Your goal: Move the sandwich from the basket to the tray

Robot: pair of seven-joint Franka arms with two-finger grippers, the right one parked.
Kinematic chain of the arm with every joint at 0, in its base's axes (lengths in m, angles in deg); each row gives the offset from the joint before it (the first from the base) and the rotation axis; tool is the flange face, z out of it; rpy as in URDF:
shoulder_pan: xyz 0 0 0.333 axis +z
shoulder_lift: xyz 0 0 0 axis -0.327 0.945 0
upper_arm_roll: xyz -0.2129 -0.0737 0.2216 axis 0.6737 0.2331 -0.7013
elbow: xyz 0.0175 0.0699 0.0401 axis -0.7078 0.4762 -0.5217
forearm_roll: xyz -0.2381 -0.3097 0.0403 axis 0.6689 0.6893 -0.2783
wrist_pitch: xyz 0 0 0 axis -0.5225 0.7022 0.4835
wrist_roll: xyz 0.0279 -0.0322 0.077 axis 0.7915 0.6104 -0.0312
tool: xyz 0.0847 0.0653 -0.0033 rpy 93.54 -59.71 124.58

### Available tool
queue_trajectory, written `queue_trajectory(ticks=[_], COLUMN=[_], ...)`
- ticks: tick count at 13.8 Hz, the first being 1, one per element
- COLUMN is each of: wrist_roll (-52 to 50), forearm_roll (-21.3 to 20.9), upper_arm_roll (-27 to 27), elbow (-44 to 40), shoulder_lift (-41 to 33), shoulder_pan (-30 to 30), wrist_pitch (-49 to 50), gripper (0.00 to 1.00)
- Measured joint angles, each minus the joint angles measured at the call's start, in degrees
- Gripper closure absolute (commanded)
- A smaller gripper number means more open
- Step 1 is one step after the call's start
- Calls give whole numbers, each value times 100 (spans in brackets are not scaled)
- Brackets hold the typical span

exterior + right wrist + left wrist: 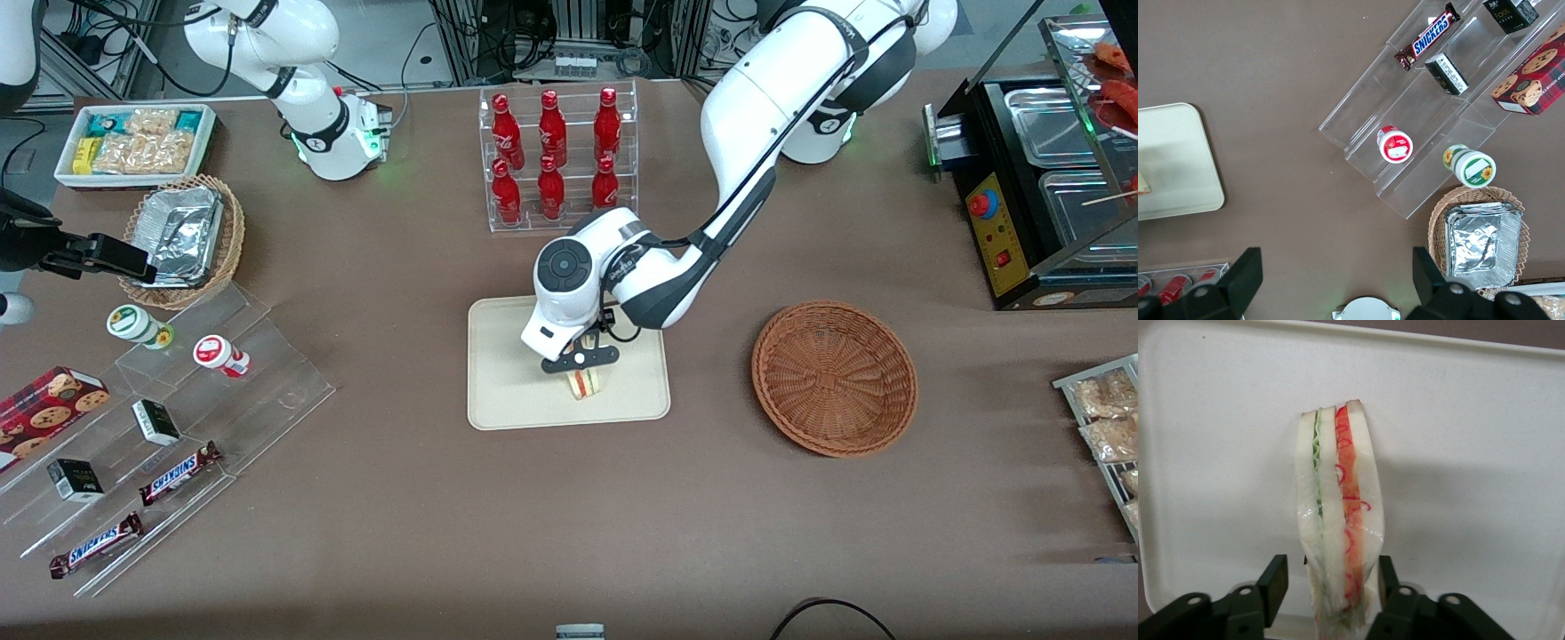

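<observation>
Sandwich: the sandwich (pixel 586 384) is standing on edge on the tray (pixel 507 391), in the part nearer the front camera; its white bread and its red and green filling layers are showing along the edge (pixel 1338 513) in the left wrist view; a sliver of it is also peeking in at the frame edge of the right wrist view (pixel 1142 183)

Pincer: the pincer (pixel 582 372) is hanging directly over the sandwich, just above the tray; its two black fingers (pixel 1273 581) are standing apart, one on each side of the sandwich; one fingertip is showing a clear gap to the bread, while the other is sitting right against the wrapped edge, and whether it is touching cannot be told

Tray: the cream tray is lying flat on the brown tabletop (pixel 400 498), near the middle; its rounded corner is showing in the right wrist view (pixel 1185 160)

Basket: the reddish-brown basket (pixel 834 378) is sitting on the tabletop well apart from the tray, toward the working arm's end, with only bare weave showing inside

Surroundings: a clear rack of red bottles (pixel 556 160) is standing farther from the front camera than the tray; a tan wicker basket of foil trays (pixel 182 238) and a clear stepped stand with snack bars (pixel 178 471) are lying toward the parked arm's end
</observation>
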Motion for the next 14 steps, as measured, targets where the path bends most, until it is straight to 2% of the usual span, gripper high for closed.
queue_trajectory(ticks=[5, 9, 14], wrist_roll=[0, 0, 785], forearm_roll=[-1, 25, 34], upper_arm_roll=[-10, -3, -35], elbow=[-194, -373, -443], shoulder_lift=[-43, -368, -762], shoulder_pan=[15, 21, 411], wrist_pitch=[43, 475, 1334], gripper=[0, 0, 0])
